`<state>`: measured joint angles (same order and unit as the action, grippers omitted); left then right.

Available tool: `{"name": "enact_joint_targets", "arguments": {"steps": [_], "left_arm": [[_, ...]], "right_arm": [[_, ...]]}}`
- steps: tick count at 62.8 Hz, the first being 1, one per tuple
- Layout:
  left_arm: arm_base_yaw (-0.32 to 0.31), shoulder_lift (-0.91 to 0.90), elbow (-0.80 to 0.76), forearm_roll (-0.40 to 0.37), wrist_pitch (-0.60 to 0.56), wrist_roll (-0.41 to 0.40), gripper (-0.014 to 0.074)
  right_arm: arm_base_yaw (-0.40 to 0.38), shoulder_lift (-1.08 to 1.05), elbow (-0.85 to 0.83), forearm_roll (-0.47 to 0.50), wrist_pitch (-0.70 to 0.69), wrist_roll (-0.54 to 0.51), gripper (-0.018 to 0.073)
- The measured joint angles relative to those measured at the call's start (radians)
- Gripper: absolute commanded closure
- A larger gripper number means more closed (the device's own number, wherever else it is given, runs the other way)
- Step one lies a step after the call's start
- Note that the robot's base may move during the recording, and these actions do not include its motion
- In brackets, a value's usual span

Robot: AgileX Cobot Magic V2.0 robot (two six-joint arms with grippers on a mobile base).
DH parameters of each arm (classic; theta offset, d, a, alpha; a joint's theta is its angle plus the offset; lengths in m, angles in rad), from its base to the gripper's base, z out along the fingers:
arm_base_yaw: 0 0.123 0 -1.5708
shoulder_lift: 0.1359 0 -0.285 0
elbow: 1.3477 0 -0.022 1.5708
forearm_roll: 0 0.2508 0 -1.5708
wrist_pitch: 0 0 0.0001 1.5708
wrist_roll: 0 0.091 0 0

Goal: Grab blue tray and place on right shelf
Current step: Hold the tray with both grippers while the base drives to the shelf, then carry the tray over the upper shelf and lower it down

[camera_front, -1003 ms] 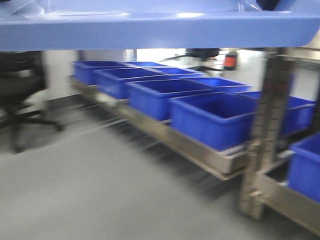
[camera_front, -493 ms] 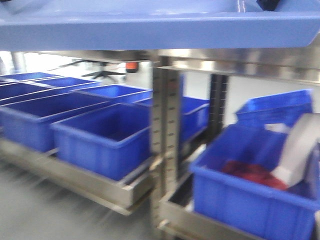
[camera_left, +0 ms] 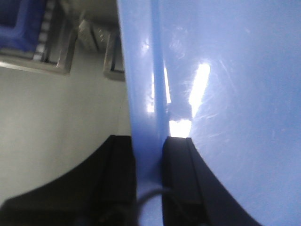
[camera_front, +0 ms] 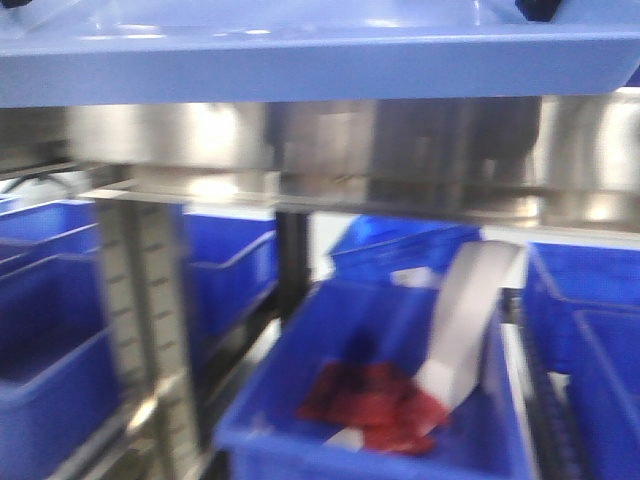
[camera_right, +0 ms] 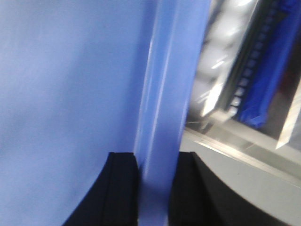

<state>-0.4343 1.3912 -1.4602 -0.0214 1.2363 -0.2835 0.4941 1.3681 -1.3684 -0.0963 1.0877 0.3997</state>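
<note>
The periwinkle-blue tray (camera_front: 320, 60) fills the top of the front view, held level. In the left wrist view my left gripper (camera_left: 148, 155) is shut on the blue tray's left rim (camera_left: 143, 94). In the right wrist view my right gripper (camera_right: 157, 169) is shut on the blue tray's right rim (camera_right: 174, 84). The right shelf's shiny steel front rail (camera_front: 330, 150) runs just below and behind the tray in the front view. Dark gripper tips show at the top edge of the front view.
Below the rail stands a deep blue bin (camera_front: 380, 400) holding red cloth (camera_front: 375, 405) and a white strip (camera_front: 470, 310). More deep blue bins (camera_front: 50, 330) sit left and right. A perforated upright post (camera_front: 140, 330) stands at the left.
The view has swung right along the rack: the post moved from right of centre to the left, and the shelf rail and the bin with red cloth now sit in front. Both grips are unchanged.
</note>
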Motion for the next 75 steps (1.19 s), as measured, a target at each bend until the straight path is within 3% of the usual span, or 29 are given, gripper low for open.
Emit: {"name": "enact_joint_targets", "arguments": {"steps": [75], "left_arm": [[0.002,0.313,-0.049,-0.042,-0.05,0.001,0.0645]], "right_arm": [[-0.006,0.002,0.004,-0.043,0.022,0.009,0.0504]]}}
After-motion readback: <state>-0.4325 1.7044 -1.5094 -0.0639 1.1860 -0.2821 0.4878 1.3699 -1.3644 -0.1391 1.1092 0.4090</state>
